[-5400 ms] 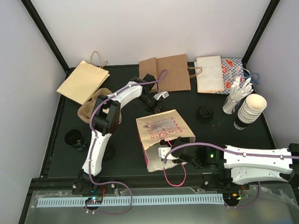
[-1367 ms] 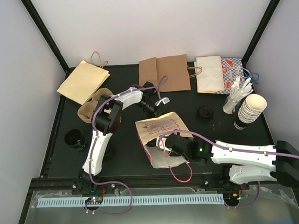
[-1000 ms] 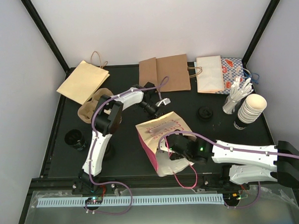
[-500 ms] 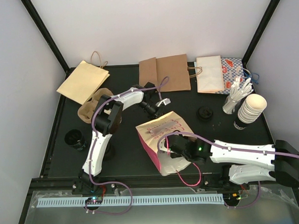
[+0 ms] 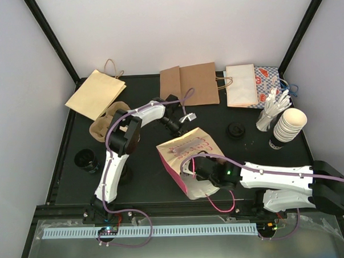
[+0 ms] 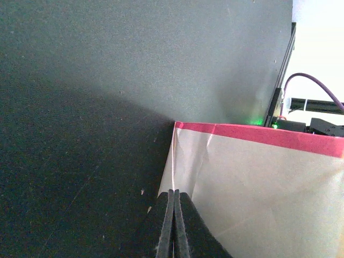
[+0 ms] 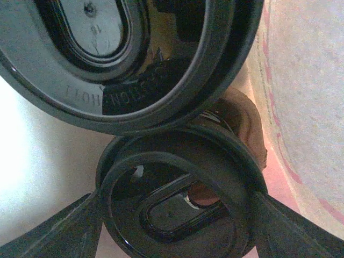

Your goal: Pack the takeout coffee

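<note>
The left hand (image 6: pixel 173 196) is pressed together, and pale paper shows mostly to the right of its fingers, so I judge it is pinching a fold of the bag (image 6: pixel 258 183) at the closed end. The bag's red-edged wall runs off to that hand's right, and the dark surface (image 6: pixel 107 80) lies bare ahead of it. The likely reason for this hold is to anchor the bag, so it neither slides away nor collapses while the other arm works inside it from the open end.

The right hand (image 7: pixel 177 200) is deep in the bag's mouth, with paper walls close on both sides of it. Its fingers (image 7: pixel 64 231) are spread wide to either side of a black lid (image 7: pixel 177 220) that sits squarely between them. They come right up to the lid's rim. Whether they press on it or stand just clear, I cannot tell.

The coffee cup itself does not show. No white paper wall can be made out under that lid, so I can only judge that the cup stands beneath it, between the right hand's fingers and already inside the bag.

Just past those fingers a second lid (image 7: pixel 123 54) fills the view and overlaps the first, which suggests the bag is already crowded.

Packing looks close to finished. Any withdrawal calls for a straight pull back, so the fingers don't drag the lid or tip what stands under it.
</note>
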`<control>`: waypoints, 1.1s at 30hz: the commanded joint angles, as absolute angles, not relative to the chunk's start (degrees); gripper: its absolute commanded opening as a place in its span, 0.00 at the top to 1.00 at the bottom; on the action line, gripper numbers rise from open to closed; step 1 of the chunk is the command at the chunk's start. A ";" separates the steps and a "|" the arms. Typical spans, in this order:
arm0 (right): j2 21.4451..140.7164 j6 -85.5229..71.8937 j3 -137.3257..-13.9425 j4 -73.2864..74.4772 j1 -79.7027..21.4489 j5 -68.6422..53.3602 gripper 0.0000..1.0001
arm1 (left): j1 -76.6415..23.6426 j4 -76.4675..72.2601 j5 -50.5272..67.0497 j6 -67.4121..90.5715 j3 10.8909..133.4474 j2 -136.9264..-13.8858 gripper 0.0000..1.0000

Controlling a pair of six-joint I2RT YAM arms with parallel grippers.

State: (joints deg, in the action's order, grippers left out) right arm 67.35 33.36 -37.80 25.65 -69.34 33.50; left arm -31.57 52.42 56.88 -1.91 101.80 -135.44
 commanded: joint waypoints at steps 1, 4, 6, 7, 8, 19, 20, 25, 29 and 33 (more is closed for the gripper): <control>69.21 33.00 -36.52 25.46 -68.83 34.20 0.24 | -33.20 53.96 62.55 -3.07 101.95 -134.25 0.98; 69.80 32.41 -36.15 25.30 -68.91 34.09 0.25 | -33.16 54.09 62.58 -3.20 101.95 -134.32 0.98; 70.00 32.26 -35.92 25.31 -68.82 34.10 0.25 | -33.29 54.18 62.71 -3.38 101.87 -134.30 0.99; 70.10 32.25 -35.68 25.13 -68.82 34.10 0.25 | -33.35 54.24 62.75 -3.42 101.87 -134.34 0.99; 70.21 32.25 -35.49 24.94 -68.77 34.12 0.25 | -33.39 54.23 62.83 -3.43 101.87 -134.34 0.98; 72.36 31.99 -36.66 25.97 -67.40 31.73 0.26 | -33.69 54.52 63.02 -3.75 101.87 -134.23 0.98; 72.49 31.95 -36.79 26.16 -67.30 31.53 0.26 | -33.73 54.68 63.02 -3.94 101.89 -134.19 0.99; 73.29 31.41 -37.07 26.89 -66.63 30.81 0.26 | -33.77 55.28 62.93 -4.48 101.78 -133.86 0.99; 74.14 31.03 -37.35 27.26 -66.28 30.03 0.26 | -33.82 55.37 62.86 -4.53 101.69 -133.92 0.98; 75.54 30.87 -37.51 27.42 -66.18 29.47 0.26 | -33.84 55.37 62.84 -4.65 101.52 -133.87 0.98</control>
